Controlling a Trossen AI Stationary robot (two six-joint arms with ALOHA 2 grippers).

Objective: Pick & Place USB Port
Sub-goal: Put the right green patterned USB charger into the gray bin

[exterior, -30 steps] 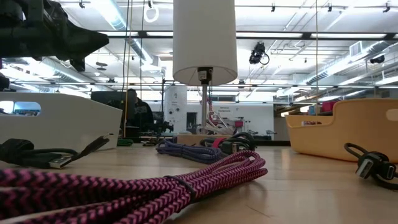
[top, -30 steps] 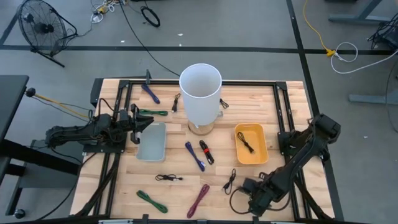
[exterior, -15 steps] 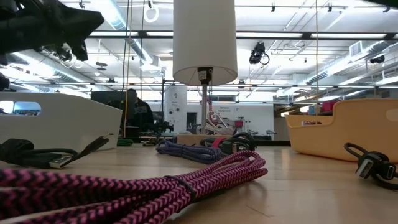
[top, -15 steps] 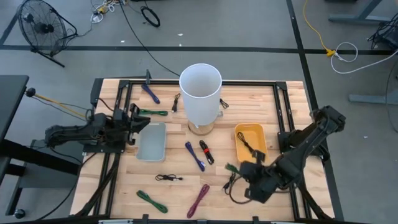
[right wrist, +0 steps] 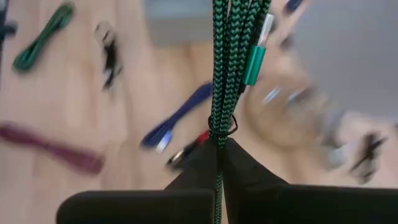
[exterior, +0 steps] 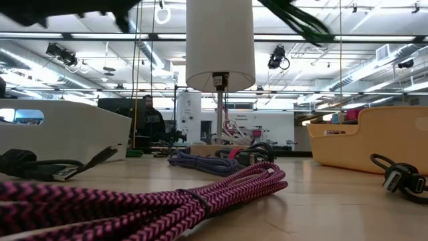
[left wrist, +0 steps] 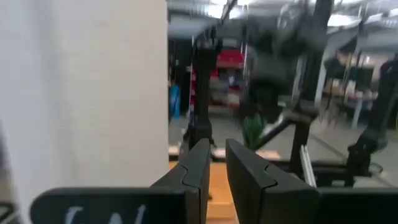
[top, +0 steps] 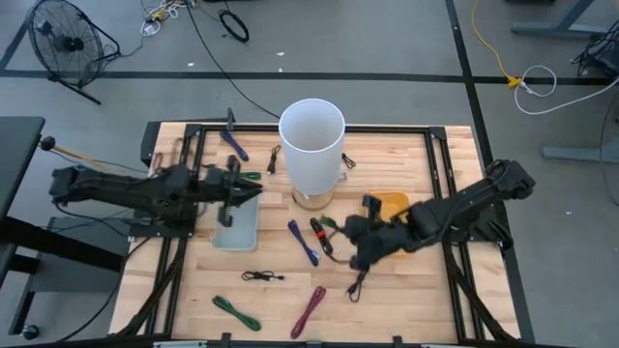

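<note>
My right gripper [top: 350, 239] is above the table's middle, shut on a green braided cable bundle [right wrist: 225, 62]. The bundle also shows in the high view [top: 330, 224] and high up in the low view [exterior: 301, 20]. My left gripper [top: 235, 187] hovers over the far end of the grey tray [top: 235, 227]. Its fingers [left wrist: 214, 168] are nearly together and hold nothing. The yellow bin [top: 395, 202] lies partly under my right arm. My right gripper pinches the green bundle between its two fingers at one end, just behind a thin tie [right wrist: 221, 129]. The fingers come from the table's right and lie along the bundle, which sticks out past the fingertips. The bundle is lifted clear of the table.
A tall white cylinder [top: 311, 143] stands at the far middle. Loose cables lie around: blue [top: 303, 242], red and black [top: 321, 235], black [top: 261, 276], green [top: 235, 311], magenta [top: 309, 309], black [top: 358, 282], and a green one [top: 239, 176] by the tray.
My right gripper has swung from the near right corner toward the table's middle, going far and left and carrying the green bundle clear of the table. My left gripper has moved right over the grey tray and risen.
</note>
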